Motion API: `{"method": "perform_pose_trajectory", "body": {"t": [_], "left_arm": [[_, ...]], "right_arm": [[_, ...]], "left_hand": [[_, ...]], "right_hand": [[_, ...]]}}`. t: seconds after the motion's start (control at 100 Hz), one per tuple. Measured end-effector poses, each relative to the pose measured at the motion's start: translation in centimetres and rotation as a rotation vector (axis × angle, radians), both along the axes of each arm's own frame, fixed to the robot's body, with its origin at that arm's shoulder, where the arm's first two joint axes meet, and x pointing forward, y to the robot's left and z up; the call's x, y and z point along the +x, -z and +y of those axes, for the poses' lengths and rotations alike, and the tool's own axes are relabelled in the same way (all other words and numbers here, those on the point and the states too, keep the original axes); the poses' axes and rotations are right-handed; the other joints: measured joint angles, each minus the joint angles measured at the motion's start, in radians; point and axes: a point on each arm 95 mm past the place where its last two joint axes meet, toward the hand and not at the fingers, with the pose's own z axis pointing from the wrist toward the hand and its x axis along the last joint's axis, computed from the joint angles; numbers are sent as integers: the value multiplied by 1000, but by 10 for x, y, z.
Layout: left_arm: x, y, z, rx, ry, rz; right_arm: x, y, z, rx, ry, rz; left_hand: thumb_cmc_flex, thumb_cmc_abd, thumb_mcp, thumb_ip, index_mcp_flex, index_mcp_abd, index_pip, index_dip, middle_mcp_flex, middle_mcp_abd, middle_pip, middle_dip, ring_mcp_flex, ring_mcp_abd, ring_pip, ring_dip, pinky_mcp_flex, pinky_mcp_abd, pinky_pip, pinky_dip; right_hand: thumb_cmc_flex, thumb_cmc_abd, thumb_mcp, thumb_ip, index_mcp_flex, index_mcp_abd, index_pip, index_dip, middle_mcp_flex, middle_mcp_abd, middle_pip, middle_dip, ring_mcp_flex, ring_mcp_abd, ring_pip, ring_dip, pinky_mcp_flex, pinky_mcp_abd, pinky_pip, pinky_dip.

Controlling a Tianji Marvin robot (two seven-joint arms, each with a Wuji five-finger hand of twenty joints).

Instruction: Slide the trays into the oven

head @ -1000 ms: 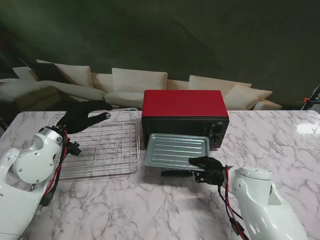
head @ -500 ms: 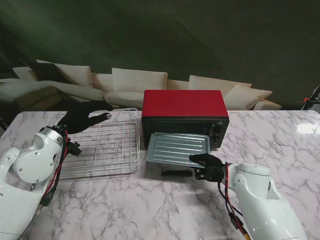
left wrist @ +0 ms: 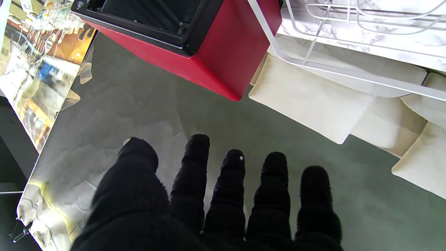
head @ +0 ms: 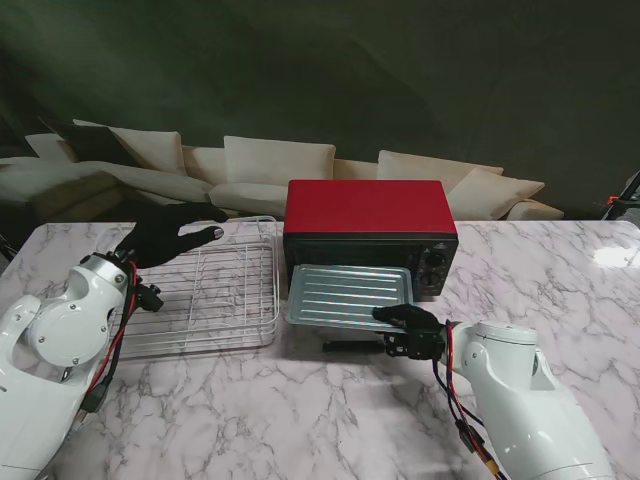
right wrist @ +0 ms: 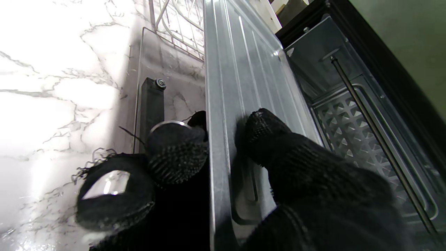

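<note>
**Partly in: metal tray at the oven mouth, wire rack on the table**

Right now the right hand (head: 410, 331) grips the near edge of the ribbed metal tray (head: 348, 297), thumb on its upper face and the other fingers (right wrist: 176, 153) curled under the rim, as the right wrist view shows. That tray is held roughly level, its far edge at the opening of the red oven (head: 368, 212), and most of its length sticks out toward me over the lowered glass door (right wrist: 167, 69). Inside the cavity, the right wrist view shows a perforated floor plate (right wrist: 345, 129) and a heating rod (right wrist: 376, 139) running across it.

To the left of the oven, the white wire rack (head: 215, 295) lies flat on the marble table (head: 300, 410), just beside the oven's left side and apart from the metal tray. Its far rim shows in the left wrist view (left wrist: 348, 80), with the oven's red corner close by.

Raised over the far left corner of the rack, the left hand (head: 168, 230) holds nothing, and its 5 gloved fingers (left wrist: 230, 188) are stretched out and spread apart.

Behind the table stands a pale sofa (head: 270, 165) with cushions, in front of a dark green backdrop (head: 400, 80).
</note>
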Motion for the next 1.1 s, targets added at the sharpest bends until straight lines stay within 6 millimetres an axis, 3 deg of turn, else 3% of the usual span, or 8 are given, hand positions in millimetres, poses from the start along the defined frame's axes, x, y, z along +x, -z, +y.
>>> {"method": "perform_pose_trajectory", "body": {"t": [0.74,1.1], "left_arm": [[0,-1,-1,1,3,3],[0,-1,1,1,-1,6]], "right_arm": [[23,8,-9,-54,-19,-31],[24,9,-13,-54,-55,-56]], "left_hand": [[0,0,0,0,0,0,0,0,0,0,0,0,0,0,0,0,0,7,0,0],[0,0,0,0,0,0,0,0,0,0,0,0,0,0,0,0,0,8,-8,0]], "right_hand": [[-8,19,-47,1,-1,-49,-26,67,-2,-41,8,48,0,-6,0,0,0,-7,15,-1],[-8,27,-57,1,-1,-52,-28,88,-2,-49,9,62,0,-6,0,0,-4,-8,16,-1]]}}
